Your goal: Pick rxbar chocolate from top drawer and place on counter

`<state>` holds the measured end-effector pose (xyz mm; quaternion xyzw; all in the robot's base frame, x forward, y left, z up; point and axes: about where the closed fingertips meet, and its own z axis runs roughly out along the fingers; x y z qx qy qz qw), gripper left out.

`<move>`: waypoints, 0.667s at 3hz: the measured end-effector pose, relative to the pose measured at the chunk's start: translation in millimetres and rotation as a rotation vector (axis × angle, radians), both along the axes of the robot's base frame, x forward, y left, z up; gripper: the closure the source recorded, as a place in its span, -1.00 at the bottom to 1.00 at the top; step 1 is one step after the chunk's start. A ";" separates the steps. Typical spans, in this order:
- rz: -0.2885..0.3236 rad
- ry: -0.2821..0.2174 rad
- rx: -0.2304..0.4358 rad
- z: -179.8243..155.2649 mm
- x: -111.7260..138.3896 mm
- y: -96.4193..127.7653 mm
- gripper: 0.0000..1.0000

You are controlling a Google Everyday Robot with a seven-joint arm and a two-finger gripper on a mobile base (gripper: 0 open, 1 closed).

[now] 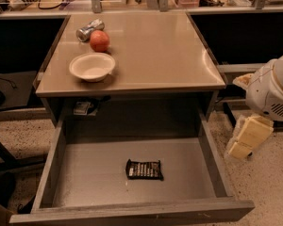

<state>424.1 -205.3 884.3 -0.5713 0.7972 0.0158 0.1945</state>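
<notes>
Nearest to us, the top drawer [132,210] is standing pulled wide open. The rxbar chocolate [144,169] is lying flat on its grey bottom, a little right of the middle and well apart from every wall. Nothing is touching it, so we are judging the pick as not yet begun.

Off to the right, outside the drawer's side wall and above the speckled floor [269,192], our claw [247,139] is hanging below the white arm [271,91]. The bar is not in it, and it is wide open.

Further back, a small pale packet [82,108] is sitting in shadow under the lip of the surface, and we are leaving that one alone. Beyond it, the tan surface [160,51] is carrying a white bowl [92,67], a red apple [99,41] and a silver can [89,30] lying on its side, all toward the left – the right half is looking like the likelier spot for the bar.

As we are reading it, everything is left: bringing the claw over and down into the drawer, gripping the bar, lifting it out, and setting it on the surface.
</notes>
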 end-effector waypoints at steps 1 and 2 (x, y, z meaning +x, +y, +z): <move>-0.009 0.003 0.014 -12.4 5.2 6.7 -1.00; 0.018 -0.016 0.038 -45.3 43.1 51.1 -1.00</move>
